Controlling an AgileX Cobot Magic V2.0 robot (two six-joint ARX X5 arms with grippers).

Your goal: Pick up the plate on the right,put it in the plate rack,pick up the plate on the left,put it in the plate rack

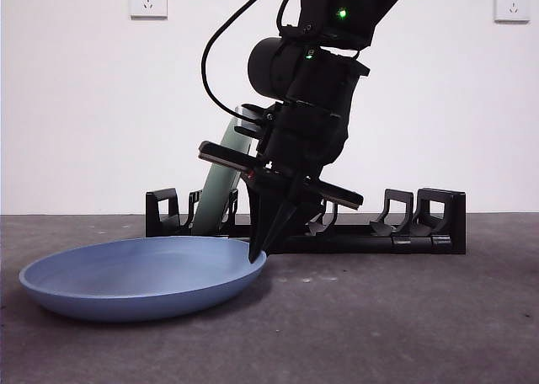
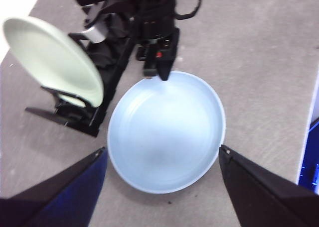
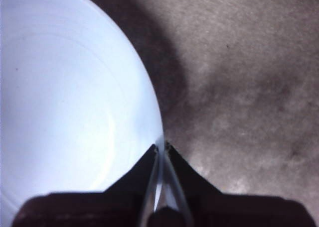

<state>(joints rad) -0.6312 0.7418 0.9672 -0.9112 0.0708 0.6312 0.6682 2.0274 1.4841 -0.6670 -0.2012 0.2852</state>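
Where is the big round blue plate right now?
In the front view the big round blue plate lies flat on the table's left side, in front of the black plate rack, its rim pinched by the right gripper.

A wide, shallow pale blue round plate (image 1: pixel 139 276) lies flat and right way up on the grey tabletop (image 1: pixel 404 317), just in front of the rack's one end. Its rim on the rack side is pinched between the closed jaws of the right tool (image 1: pixel 255 256). Behind it stands the long low black plastic plate rack (image 1: pixel 396 232), with curved upright dividers and blocky square ends. A pale green round plate (image 2: pixel 55 60) already sits on edge in the slots near that same end, leaning at a slight tilt.
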